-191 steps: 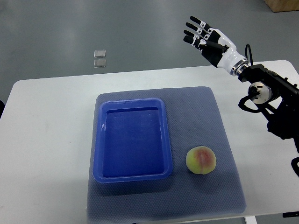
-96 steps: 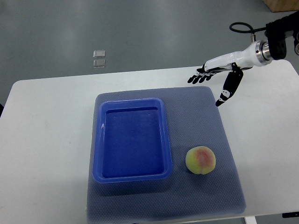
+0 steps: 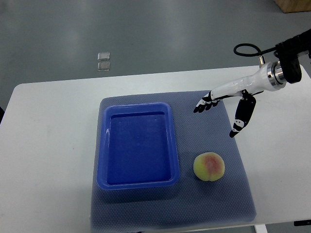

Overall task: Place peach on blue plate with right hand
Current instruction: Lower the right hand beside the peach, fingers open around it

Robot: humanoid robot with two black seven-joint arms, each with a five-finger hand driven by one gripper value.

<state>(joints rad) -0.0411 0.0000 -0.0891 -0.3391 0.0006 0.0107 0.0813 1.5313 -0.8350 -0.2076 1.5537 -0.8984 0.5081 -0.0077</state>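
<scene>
Grey mesh mat (image 3: 214,199) covers the middle of the white table (image 3: 43,160), its near edge close to the table's front. On the mat's right part lies the peach (image 3: 209,166), yellow-green with a red blush on top, just beside the near right corner of the plate (image 3: 138,182) and seemingly not touching it, though the gap is hard to judge from above. The plate is a blue rectangular tray with a raised rim, lying on the mat's left half and holding nothing. Beyond the peach, the right hand (image 3: 224,103) hangs over the mat's far right corner, its arm coming in from the right edge. Its fingers (image 3: 200,106) are stretched out toward the left and its thumb points down toward the mat; it grasps nothing and is well apart from the peach. Farther off, on the grey floor (image 3: 155,34), lie two small clear squares (image 3: 103,60).
</scene>
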